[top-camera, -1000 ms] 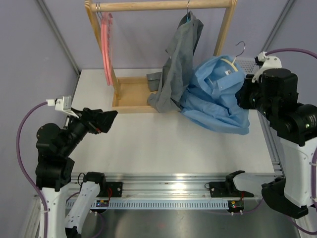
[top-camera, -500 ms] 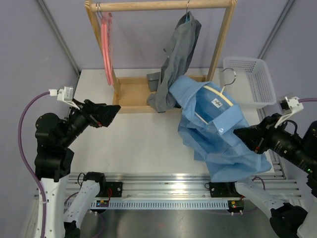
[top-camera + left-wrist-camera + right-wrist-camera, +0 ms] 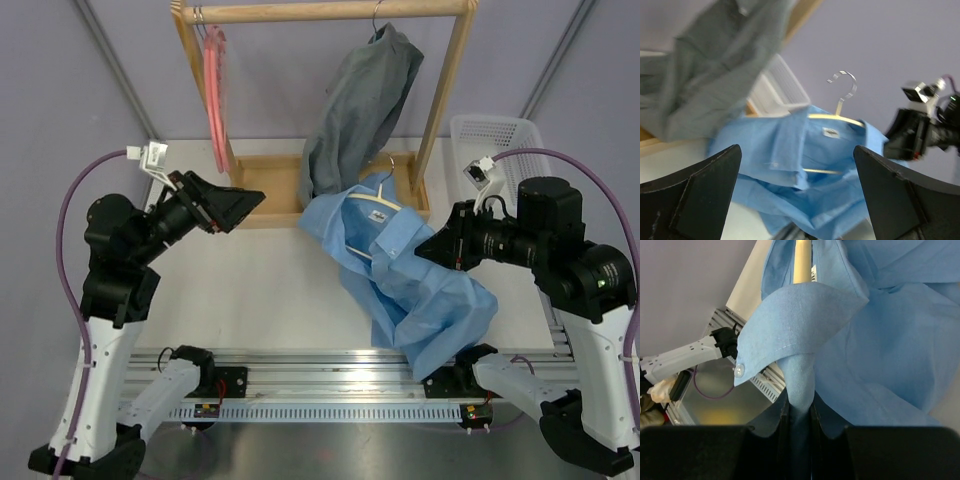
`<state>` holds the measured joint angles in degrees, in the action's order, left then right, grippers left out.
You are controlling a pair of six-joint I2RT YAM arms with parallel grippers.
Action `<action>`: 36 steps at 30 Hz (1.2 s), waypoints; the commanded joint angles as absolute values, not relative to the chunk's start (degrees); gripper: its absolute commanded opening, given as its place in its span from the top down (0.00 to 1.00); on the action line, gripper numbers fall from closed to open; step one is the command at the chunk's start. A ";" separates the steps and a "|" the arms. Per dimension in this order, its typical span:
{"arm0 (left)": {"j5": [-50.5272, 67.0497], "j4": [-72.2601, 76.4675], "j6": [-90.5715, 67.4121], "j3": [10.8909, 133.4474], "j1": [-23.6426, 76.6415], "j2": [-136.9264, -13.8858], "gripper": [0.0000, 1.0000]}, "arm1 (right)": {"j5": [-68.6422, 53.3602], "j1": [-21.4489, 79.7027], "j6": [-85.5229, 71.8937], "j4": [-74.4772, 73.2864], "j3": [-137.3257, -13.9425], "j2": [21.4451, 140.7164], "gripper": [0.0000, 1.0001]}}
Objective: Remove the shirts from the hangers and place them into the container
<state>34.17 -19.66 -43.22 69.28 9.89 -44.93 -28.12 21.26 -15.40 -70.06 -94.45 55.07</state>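
Right gripper pinches a fold of the soft, light blue shirt; left gripper, spread wide, should probably take the stiff cream hanger.

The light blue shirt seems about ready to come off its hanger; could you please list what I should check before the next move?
1. Right gripper pinching light blue shirt: ok.
2. Left gripper open and empty: ok.
3. Cream hanger hook free of the rack: ok.
4. Hanger out of the shirt: not ok, it sits inside the collar.
5. Container free of clutter: cannot tell, partly hidden.
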 commanded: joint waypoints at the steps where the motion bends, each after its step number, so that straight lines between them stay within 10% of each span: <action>1: 31.74 -15.03 -45.44 73.56 17.82 -48.50 0.02 | -35.33 21.27 -16.08 -60.30 -95.89 54.75 1.00; 27: -3.68 -16.79 -33.49 94.74 54.58 -77.25 0.12 | -40.78 21.36 -15.29 -57.30 -94.39 54.32 1.00; 31: -6.76 -16.26 -31.73 94.83 55.55 -78.66 0.33 | -41.22 21.45 -15.38 -57.22 -94.48 54.23 1.00; 36: -10.72 -16.00 -30.32 95.01 56.86 -78.93 0.87 | -40.08 21.36 -14.50 -58.97 -95.18 53.62 1.00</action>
<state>-5.10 -19.46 -32.27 92.27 55.96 -78.96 -37.23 21.23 -15.46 -63.07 -93.34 54.96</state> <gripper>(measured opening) 0.188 0.218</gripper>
